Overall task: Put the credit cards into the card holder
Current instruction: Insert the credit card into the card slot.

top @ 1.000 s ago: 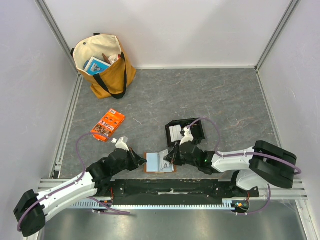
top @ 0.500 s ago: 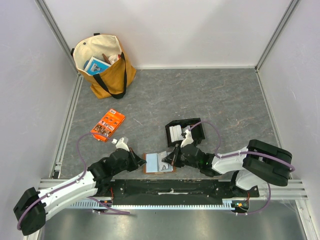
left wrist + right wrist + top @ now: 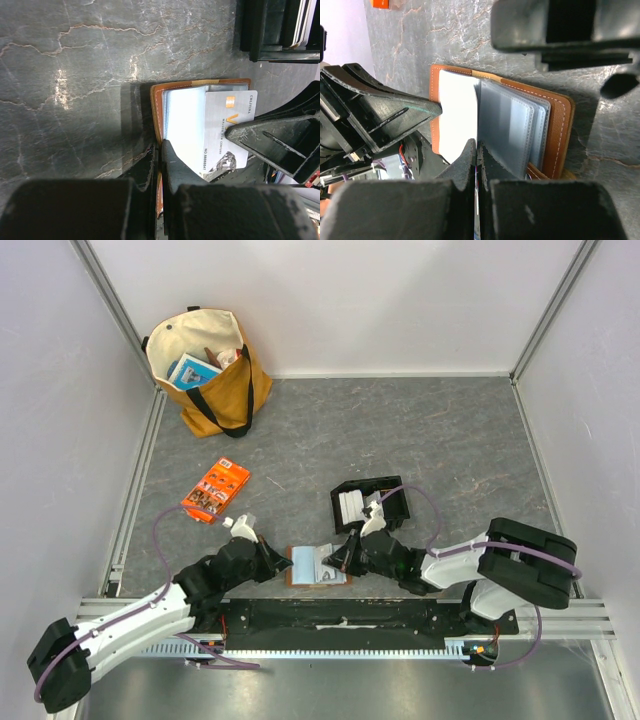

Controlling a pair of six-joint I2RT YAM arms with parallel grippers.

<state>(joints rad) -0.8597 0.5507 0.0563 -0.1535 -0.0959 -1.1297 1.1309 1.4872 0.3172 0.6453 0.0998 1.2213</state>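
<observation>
Right gripper (image 3: 476, 150): fingers closed flat on the trailing edge of one credit card (image 3: 227, 125). The card's leading part lies across the clear sleeves (image 3: 182, 120) of the card holder (image 3: 157, 105), apparently not fully in a pocket.

Left gripper (image 3: 160, 150): pinched tight on the holder's leather cover edge, pinning it open on the tabletop (image 3: 450, 440).

Handling, judged: the card is light, stiff and slick, so take it by a short edge. The holder is soft and its sleeves are floppy, so grip the cover.

Spare cards (image 3: 350, 506) sit in the black tray (image 3: 392, 502), just beyond the holder.

Leathery card holder (image 3: 559, 131), glossy plastic sleeves (image 3: 506, 125)
</observation>
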